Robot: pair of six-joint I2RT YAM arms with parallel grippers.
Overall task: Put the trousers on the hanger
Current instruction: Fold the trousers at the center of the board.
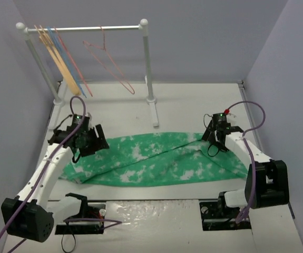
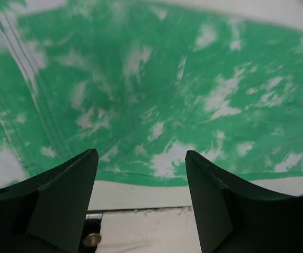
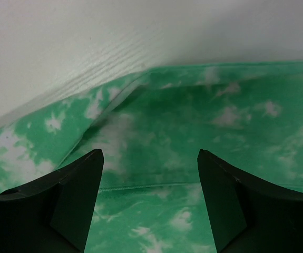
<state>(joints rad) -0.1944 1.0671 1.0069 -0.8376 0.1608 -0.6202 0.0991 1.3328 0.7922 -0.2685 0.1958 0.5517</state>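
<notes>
The trousers (image 1: 151,161) are green with white blotches and lie flat across the table, legs running left to right. My left gripper (image 1: 91,141) hovers over their left end, open with nothing between its fingers. In the left wrist view the left gripper (image 2: 140,157) shows the trousers (image 2: 156,89) and their near hem below it. My right gripper (image 1: 217,141) is open and empty over the right end. The right gripper (image 3: 149,155) looks down on the trousers (image 3: 204,116) and a fold seam. The thin pink hanger (image 1: 110,60) hangs by its hook from the rail.
A white clothes rack (image 1: 147,63) stands at the back, its foot (image 1: 154,113) reaching toward the trousers. A tan wooden hanger (image 1: 61,66) and blue and orange wire hangers (image 1: 75,63) hang at the rail's left end. Purple walls close in both sides.
</notes>
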